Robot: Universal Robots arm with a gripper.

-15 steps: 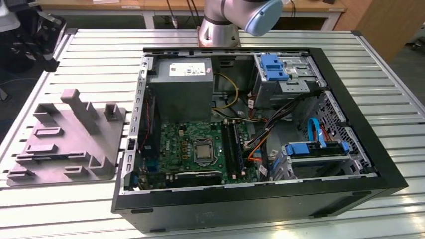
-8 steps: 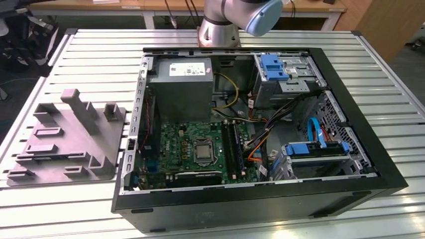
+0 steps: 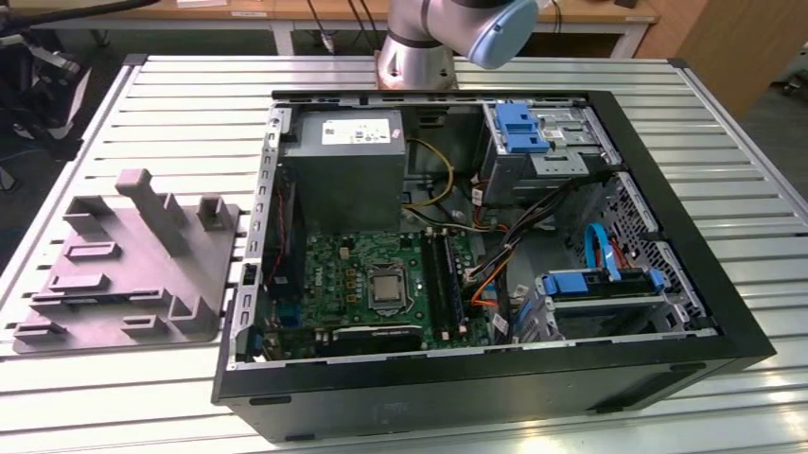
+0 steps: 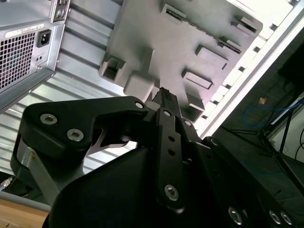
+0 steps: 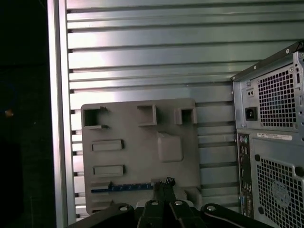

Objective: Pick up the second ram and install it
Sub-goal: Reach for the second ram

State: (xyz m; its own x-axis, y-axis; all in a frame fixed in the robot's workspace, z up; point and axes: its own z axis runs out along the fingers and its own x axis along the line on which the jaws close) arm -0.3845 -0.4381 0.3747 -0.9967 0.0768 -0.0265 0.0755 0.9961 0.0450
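A slatted metal table is seen spread out beneath the gripper, well below it. An open computer case is stood on the table off to one side of the gripper, its rear panel with vents and sockets turned towards the tool; in the exterior view its motherboard is exposed inside the case. Almost directly under the gripper, beside the case, a grey moulded holder is laid flat on the table, and its raised blocks and pockets are seen past the fingertips in both wrist views. The gripper is held above this holder and clear of it, with its two fingers drawn together and nothing seen gripped between them. The second ram, a thin dark strip with a bluish sheen, is lodged edge-up in a slot towards the front side of the holder in the exterior view, away from the fingertips.
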